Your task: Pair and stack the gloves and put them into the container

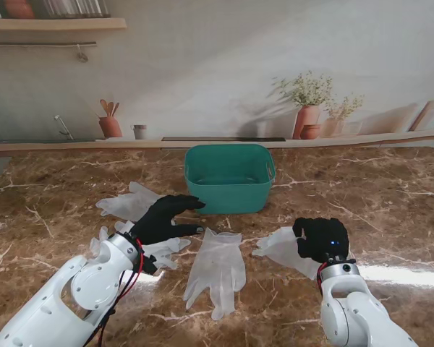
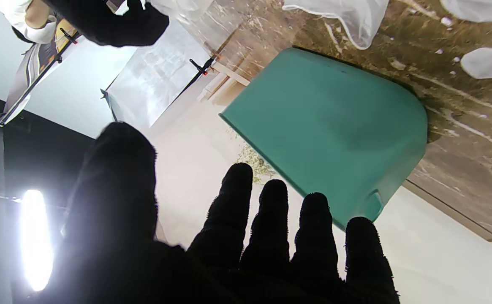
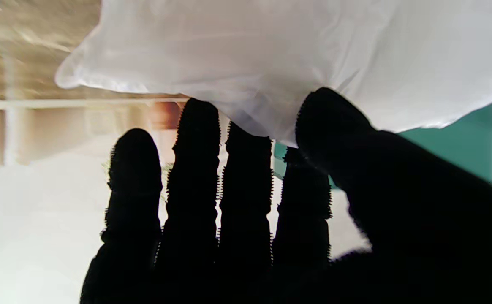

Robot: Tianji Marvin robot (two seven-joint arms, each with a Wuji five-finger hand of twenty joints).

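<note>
The teal container (image 1: 229,194) stands at the middle of the table, farther from me than the gloves. Several translucent white gloves are in view: one at the far left (image 1: 127,203), one under my left forearm (image 1: 166,251), one in the middle (image 1: 217,266) and one on the right (image 1: 281,247). My left hand (image 1: 166,217) hovers open with fingers spread, between the left gloves and the container (image 2: 330,139), holding nothing. My right hand (image 1: 322,238) is raised above the table at the right glove's right end. The glove (image 3: 271,63) is caught between thumb and fingers there.
A wall with a ledge (image 1: 72,147) runs along the table's far edge. Brown marble table top (image 1: 390,195) stretches to the right of the container.
</note>
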